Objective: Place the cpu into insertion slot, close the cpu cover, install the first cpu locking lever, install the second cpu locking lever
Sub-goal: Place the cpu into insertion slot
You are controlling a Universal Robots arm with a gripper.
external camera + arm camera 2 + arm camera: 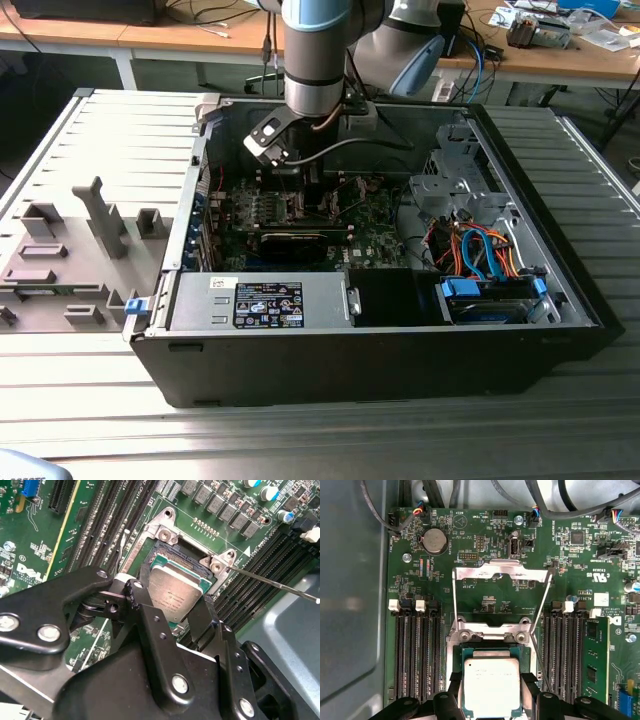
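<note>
The cpu (pixel 491 682), a flat silver square, sits between the black fingers (pixel 454 692) of my gripper (pixel 491 695), which is shut on its two opposite sides. It hovers right over the insertion slot (pixel 186 549), whose dark centre and silver rim show just past the chip (pixel 175 594). The cpu cover (pixel 502 571) is swung fully open and lies back over the green board beyond the slot. One thin wire locking lever (pixel 272 583) sticks out beside the slot. In the exterior view my gripper (pixel 300 190) reaches down into the open computer case.
Long black memory slots (pixel 415 655) flank the socket on both sides, and a green memory card (pixel 596 660) stands in one. Cables (pixel 480 250) and a drive bay fill the case at the exterior view's right. A grey fixture tray (pixel 70 260) lies outside at its left.
</note>
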